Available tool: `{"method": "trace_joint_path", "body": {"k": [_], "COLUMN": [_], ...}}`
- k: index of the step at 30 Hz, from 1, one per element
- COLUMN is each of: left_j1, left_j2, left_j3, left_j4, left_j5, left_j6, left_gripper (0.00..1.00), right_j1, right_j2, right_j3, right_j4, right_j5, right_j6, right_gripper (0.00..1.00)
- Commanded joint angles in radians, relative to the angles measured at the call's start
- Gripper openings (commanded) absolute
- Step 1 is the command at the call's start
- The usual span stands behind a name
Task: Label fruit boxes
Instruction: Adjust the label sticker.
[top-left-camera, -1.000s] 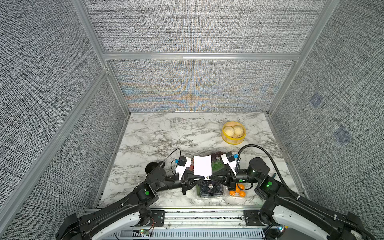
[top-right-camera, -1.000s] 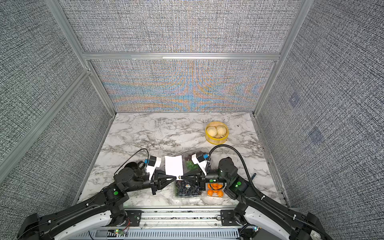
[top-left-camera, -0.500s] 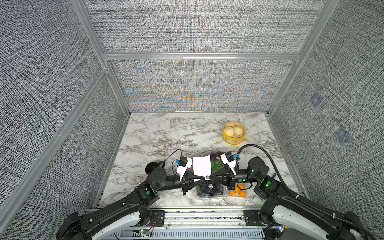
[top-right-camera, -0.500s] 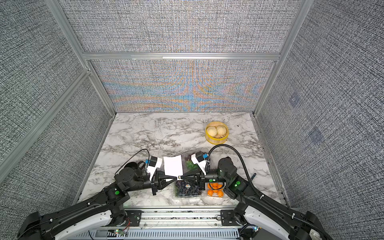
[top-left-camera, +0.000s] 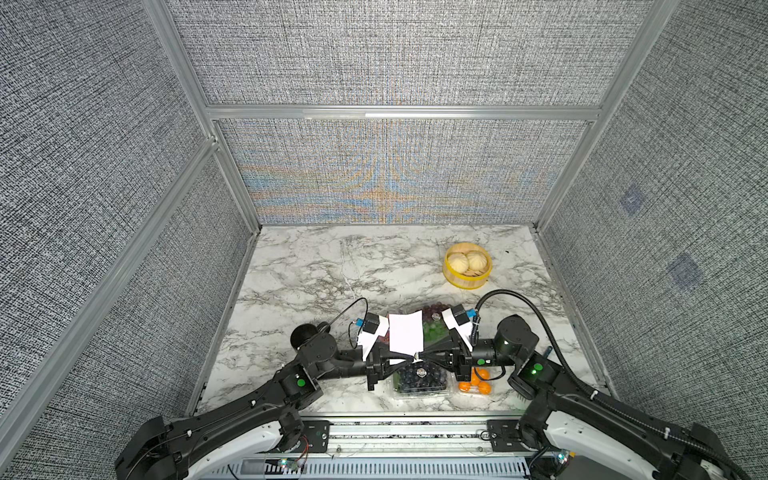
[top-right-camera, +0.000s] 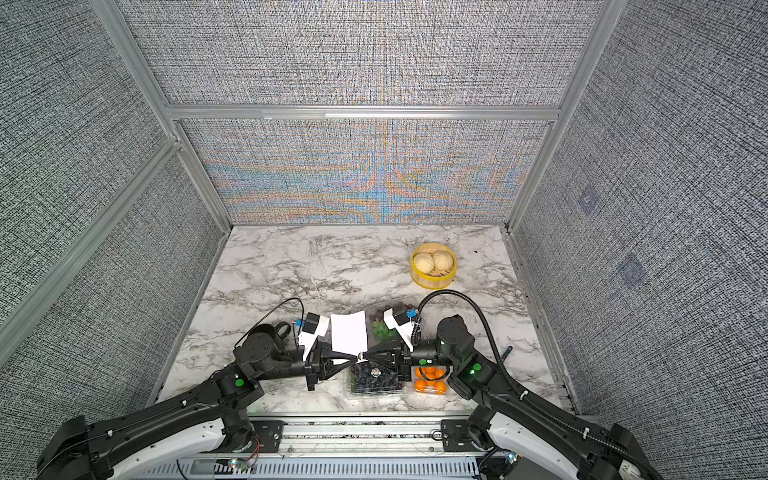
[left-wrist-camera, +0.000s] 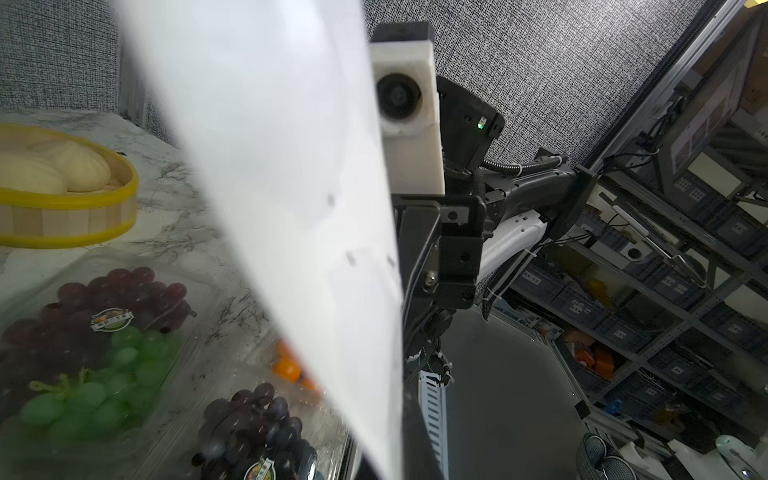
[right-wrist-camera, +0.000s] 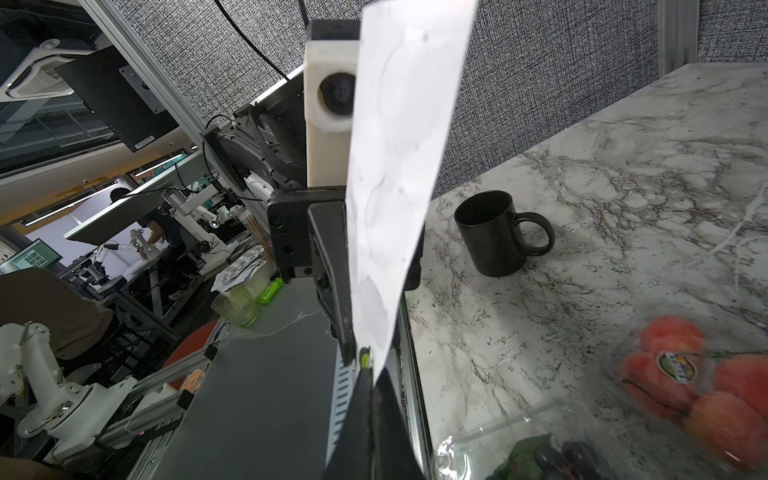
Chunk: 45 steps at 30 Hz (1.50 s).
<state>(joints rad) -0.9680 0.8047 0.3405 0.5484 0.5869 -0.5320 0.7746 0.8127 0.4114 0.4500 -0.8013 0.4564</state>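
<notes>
- In both top views the four fruit boxes lie in the lower middle of the frame on the grey-veined white marble tabletop (top-left-camera: 332, 270), grouped around the point where the two grippers meet.
- The clear plastic clamshell box of dark blue-purple grapes (top-left-camera: 420, 380) sits directly below the meeting tips.
- The clear clamshell box of small oranges (top-left-camera: 476, 382) is to the lower right of the tips, partly under the right gripper's body.
- The clear clamshell box of purple and green grapes (top-left-camera: 432, 328) is above the tips.
- The clear clamshell box of small red fruit (right-wrist-camera: 681, 374) shows plainly only at the lower right of the right wrist view.
- The boxes lie flat with their lids up. The dark-grape box has its long side running left to right across the frame.
- The left gripper (top-left-camera: 409, 357) has its fingers pressed together, at the lower corner of a white rectangular paper sheet (top-left-camera: 405, 337), which stands upright.
- The right gripper (top-left-camera: 426, 357) is also pressed together, tip to tip with the left, at the sheet's lower corner. What it pinches is not clear enough to tell.
- A round yellow bamboo steamer (top-left-camera: 467, 284) sits at the upper right of the tabletop, and a black mug (right-wrist-camera: 494, 232) at the left.
</notes>
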Motion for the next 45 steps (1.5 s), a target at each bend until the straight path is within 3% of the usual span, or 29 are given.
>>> {"method": "trace_joint_path", "body": {"k": [1,18,33,34,36,37,45], "left_j1": [0.000,0.000,0.000,-0.001,0.000,0.000,-0.001], "left_j2": [0.001,0.046,0.044,0.033,0.008,-0.007,-0.008], "left_j3": [0.011,0.018,0.007,0.003,-0.004,-0.007,0.018], "left_j4": [0.051,0.076,0.086,0.077,0.054,0.037,-0.031], "left_j5": [0.032,0.034,0.034,0.024,-0.002,-0.014,-0.055], "left_j6": [-0.005,-0.008,-0.017,-0.016,-0.015,-0.009,0.005], "left_gripper": [0.00,0.00,0.00,0.01,0.25,0.27,0.31], "right_j1": [-0.003,-0.008,-0.036,-0.049,-0.062,-0.063,-0.063], "right_j2": [0.000,0.025,0.010,0.007,0.001,-0.002,-0.001], "right_j3": [-0.002,-0.034,-0.043,-0.045,-0.046,-0.046,-0.042], "right_j4": [0.029,0.151,0.116,0.115,0.111,0.102,0.107], "right_j5": [-0.009,-0.081,-0.053,-0.056,-0.062,-0.061,-0.074], "right_j6": [-0.005,0.050,0.030,0.035,0.039,0.033,0.039], "right_gripper": [0.00,0.00,0.00,0.00,0.00,0.00,0.00]}}
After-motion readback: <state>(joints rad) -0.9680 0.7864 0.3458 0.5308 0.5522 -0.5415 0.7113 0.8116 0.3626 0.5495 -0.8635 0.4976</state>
